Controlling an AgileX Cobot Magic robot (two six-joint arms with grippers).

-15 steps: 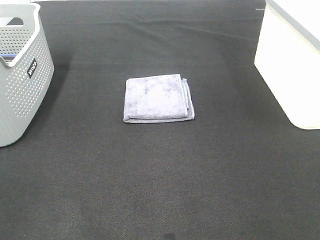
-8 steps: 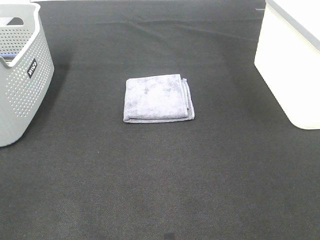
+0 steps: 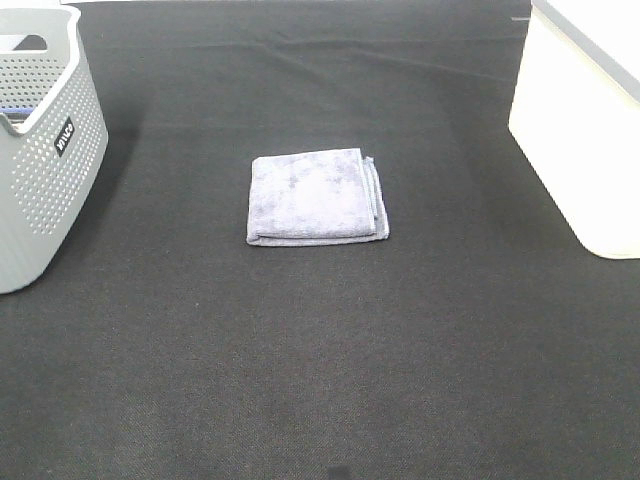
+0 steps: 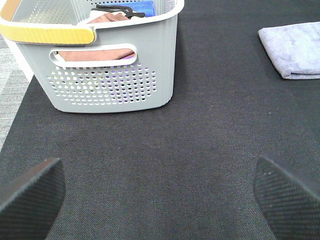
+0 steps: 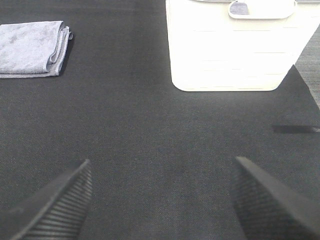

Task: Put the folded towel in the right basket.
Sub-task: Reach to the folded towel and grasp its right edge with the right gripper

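Midway between the left and right edges of the desk (image 3: 320,390) lies the folded towel (image 3: 317,196), untouched. Both the right gripper (image 5: 162,200) and the left gripper (image 4: 160,192) hang wide apart, empty. Best to pinch every layer at the towel's stacked edge before carrying it to the basket (image 3: 585,140) at the right edge.

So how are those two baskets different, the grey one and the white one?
The grey basket has walls dotted with small holes; the white basket has solid walls. The grey basket carries a yellow handle strip, the white basket shows none. Cloths lie in the grey basket; the white basket's inside is hidden. Both stand upright on the black mat, either side of the folded towel.
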